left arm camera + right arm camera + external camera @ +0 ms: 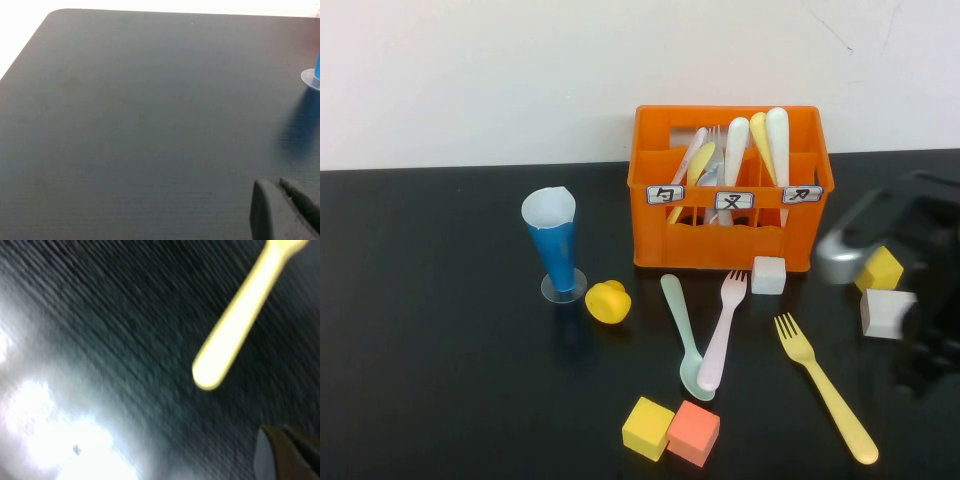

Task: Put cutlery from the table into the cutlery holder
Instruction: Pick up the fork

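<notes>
Nearest us, a yellow cube (648, 428) and an orange cube (693, 433) sit on the black counter (440, 350). We count three pieces outside the orange holder (730, 190): mint spoon (682, 335), pink fork (723, 330), yellow fork (825, 385). Several pieces stand inside already. Our right pincer (920, 290) hangs blurred beside the yellow fork; our left pincer (282, 212) sits over bare counter. Both are closed and empty.
</notes>
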{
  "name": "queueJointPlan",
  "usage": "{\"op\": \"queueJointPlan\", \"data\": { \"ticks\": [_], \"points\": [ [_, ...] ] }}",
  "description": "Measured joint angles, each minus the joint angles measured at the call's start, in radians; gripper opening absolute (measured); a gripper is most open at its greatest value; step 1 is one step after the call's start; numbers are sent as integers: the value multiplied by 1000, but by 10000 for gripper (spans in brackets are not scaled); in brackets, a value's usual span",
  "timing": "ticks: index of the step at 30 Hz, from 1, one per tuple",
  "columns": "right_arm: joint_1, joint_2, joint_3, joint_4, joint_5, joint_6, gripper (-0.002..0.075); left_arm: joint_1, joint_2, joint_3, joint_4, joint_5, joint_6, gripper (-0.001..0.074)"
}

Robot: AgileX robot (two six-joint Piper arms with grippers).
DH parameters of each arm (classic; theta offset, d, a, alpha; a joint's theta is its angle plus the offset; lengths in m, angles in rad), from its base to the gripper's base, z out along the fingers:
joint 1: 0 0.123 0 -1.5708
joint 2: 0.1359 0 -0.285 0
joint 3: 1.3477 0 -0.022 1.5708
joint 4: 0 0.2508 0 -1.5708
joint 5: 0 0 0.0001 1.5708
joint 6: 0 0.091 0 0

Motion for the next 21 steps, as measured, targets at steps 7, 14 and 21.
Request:
{"op": "queueJointPlan", "data": {
  "ticks": [7, 14, 21],
  "points": [
    [54, 182, -100, 0, -70, 13, -2, 0, 0, 0, 0, 0, 0, -1],
    [64, 300, -161, 18, -123, 74, 160, 0, 0, 0, -2, 0, 0, -1],
    [64, 364, -166, -5, -162, 162, 448, 0, 0, 0, -2, 0, 0, -1]
  ]
}}
